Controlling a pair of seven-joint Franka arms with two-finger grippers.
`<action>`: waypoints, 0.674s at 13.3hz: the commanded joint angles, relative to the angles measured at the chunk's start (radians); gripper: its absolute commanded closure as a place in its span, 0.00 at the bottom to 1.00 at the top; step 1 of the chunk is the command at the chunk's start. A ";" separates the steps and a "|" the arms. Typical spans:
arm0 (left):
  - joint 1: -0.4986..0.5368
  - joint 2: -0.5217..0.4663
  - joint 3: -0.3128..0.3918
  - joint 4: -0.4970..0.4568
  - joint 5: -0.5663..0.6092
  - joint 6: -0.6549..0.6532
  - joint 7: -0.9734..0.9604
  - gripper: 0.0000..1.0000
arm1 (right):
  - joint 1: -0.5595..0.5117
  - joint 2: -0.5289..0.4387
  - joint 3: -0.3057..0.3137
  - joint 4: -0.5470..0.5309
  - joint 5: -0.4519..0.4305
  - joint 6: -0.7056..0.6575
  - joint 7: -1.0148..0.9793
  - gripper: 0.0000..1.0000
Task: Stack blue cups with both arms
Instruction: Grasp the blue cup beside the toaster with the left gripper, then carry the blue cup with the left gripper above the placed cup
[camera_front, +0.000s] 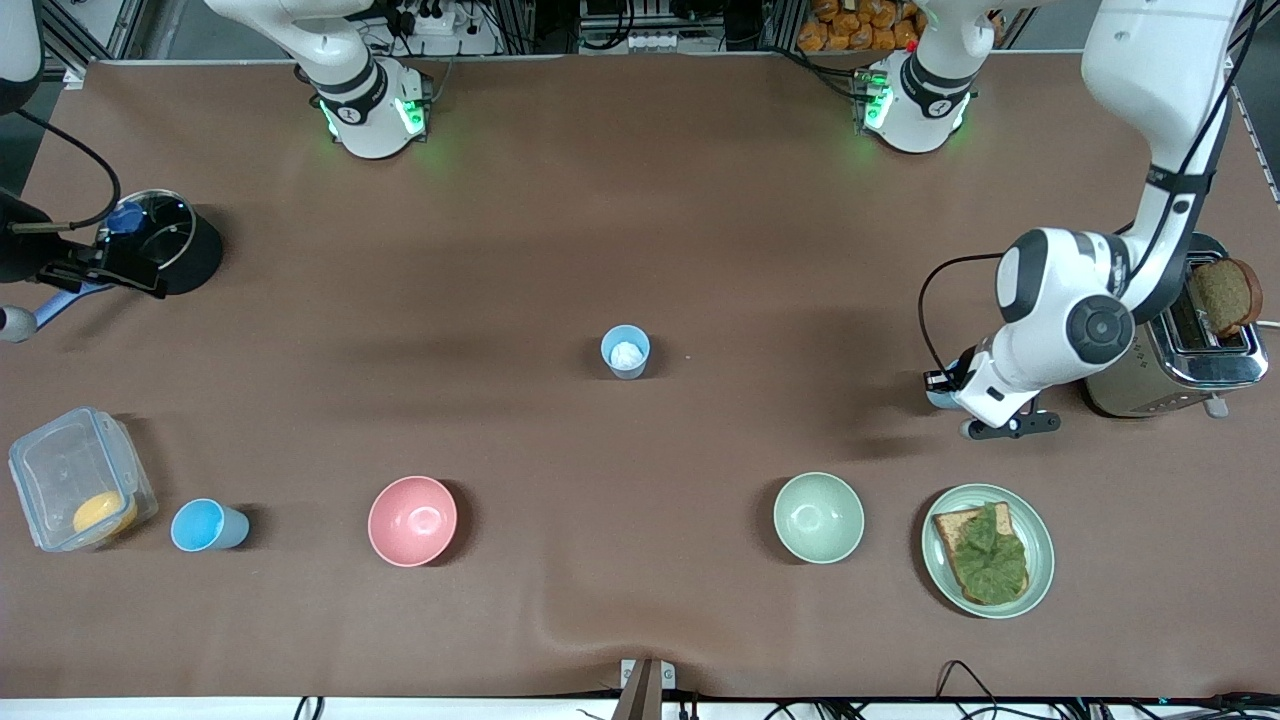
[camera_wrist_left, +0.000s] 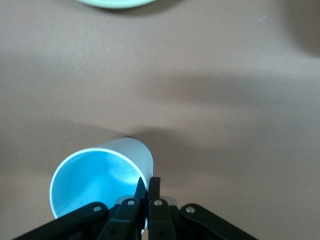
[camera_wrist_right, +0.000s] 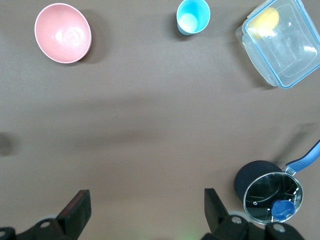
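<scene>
Beside the toaster (camera_front: 1180, 350), left gripper (camera_wrist_left: 148, 186) fingers pinched on blue cup (camera_wrist_left: 100, 180) rim.

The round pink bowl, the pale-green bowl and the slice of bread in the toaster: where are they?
Round pink bowl (camera_front: 412, 520): front view, inner bottom.
Pale-green bowl (camera_front: 818, 517): front view, inner bottom.
Slice of bread (camera_front: 1224, 296): front view, its face above the toaster slot.

A high front camera faces both robots across the table (camera_front: 640, 250). The left wrist camera looks down close on a blue cup (camera_wrist_left: 100, 185); the right wrist camera, higher, shares the pink bowl (camera_wrist_right: 63, 33) with the front view.
</scene>
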 joint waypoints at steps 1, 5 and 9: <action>-0.078 -0.077 -0.036 0.050 -0.049 -0.045 0.004 1.00 | -0.016 -0.027 0.009 -0.027 -0.015 0.001 -0.012 0.00; -0.265 -0.065 -0.062 0.213 -0.149 -0.072 -0.033 1.00 | -0.014 -0.027 0.010 -0.027 -0.015 0.001 -0.010 0.00; -0.475 0.038 -0.059 0.337 -0.172 -0.071 -0.220 1.00 | -0.011 -0.027 0.010 -0.025 -0.015 0.000 -0.005 0.00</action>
